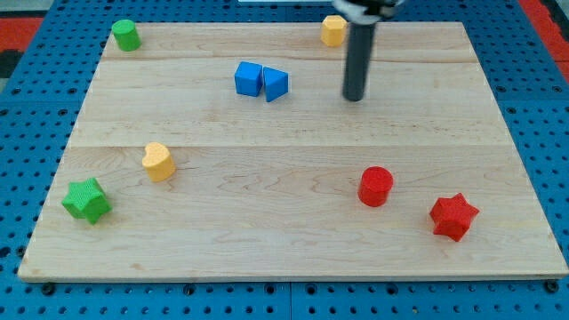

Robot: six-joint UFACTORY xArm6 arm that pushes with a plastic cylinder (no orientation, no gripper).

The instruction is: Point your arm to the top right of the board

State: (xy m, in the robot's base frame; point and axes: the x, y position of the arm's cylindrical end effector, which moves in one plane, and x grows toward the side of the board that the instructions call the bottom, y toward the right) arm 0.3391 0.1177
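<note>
While the wooden board [293, 178] fills most of the view over a blue pegboard table [27, 178], every place below is given relative to that board. The dark rod [357, 58] is seen coming down from the view's top over the board's upper middle, slightly toward the view's right. No gripper is carried, so no open or closed state can be told; the arm ends only in my tip [355, 97], which is set on bare wood. The board's top right corner, the spot named by the task, is found up and toward the view's right of the tip, well apart from it.

A blue cube [248, 78] and a blue wedge-like block [276, 84] are seen touching in the board's upper middle, toward the view's left of the tip. A red star [453, 216] and a red cylinder [375, 187] are placed in the lower right part. A green star [86, 199] is placed at the lower left, and a yellow heart [158, 161] just above it. A green cylinder [125, 35] is found at the top left corner. A yellow hexagonal block [333, 30] is seen at the top edge, just beside the rod.
</note>
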